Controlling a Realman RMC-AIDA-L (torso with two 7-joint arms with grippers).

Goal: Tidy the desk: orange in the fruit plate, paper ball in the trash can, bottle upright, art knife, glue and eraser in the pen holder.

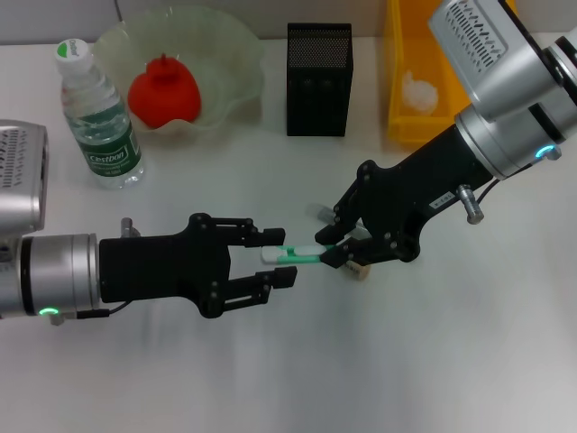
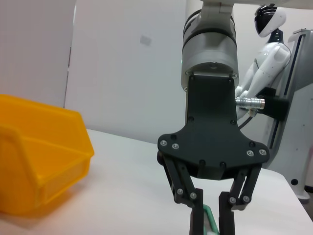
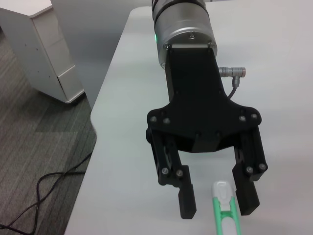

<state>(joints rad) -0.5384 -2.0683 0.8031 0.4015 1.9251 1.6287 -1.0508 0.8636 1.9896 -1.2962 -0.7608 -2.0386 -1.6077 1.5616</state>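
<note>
My right gripper [image 1: 335, 251] is shut on the mint-green art knife [image 1: 302, 255], which it holds level at the table's middle. The knife's white tip lies between the spread fingers of my open left gripper [image 1: 281, 257], which touch nothing. The right wrist view shows that left gripper [image 3: 216, 205] around the knife [image 3: 225, 213]. The left wrist view shows the right gripper [image 2: 211, 220] pinching the knife [image 2: 210, 218]. A tan eraser [image 1: 361, 270] lies just under the right gripper, and the grey glue [image 1: 317, 213] peeks out behind it. The orange [image 1: 162, 92] sits in the fruit plate [image 1: 236, 54]. The bottle [image 1: 97, 117] stands upright.
The black mesh pen holder [image 1: 318, 79] stands at the back centre. To its right is the yellow trash can [image 1: 401, 99] with the paper ball [image 1: 419, 90] inside. The bin [image 2: 39, 156] also shows in the left wrist view. The table's left edge drops to carpeted floor [image 3: 44, 161].
</note>
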